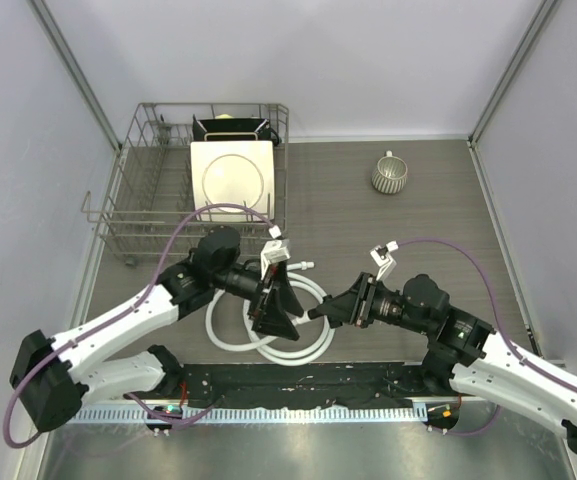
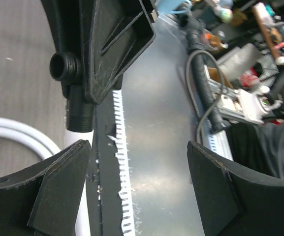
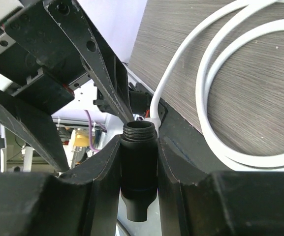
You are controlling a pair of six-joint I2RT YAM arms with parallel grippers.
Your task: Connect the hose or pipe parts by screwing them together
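Observation:
My right gripper is shut on the small black T-shaped fitting, its threaded mouth pointing up and away from the camera. In the left wrist view the fitting hangs in the right gripper's fingers, and a white hose end sits against its lower threaded end; I cannot tell whether they are screwed together. The white hose lies coiled on the table. My left gripper stands open and holds nothing, close to the fitting's left over the coil. The right gripper faces it.
A wire dish rack holding a white plate stands at the back left. A ribbed grey cup sits at the back right. Purple cables arc over both arms. A black strip and metal ledge run along the near edge.

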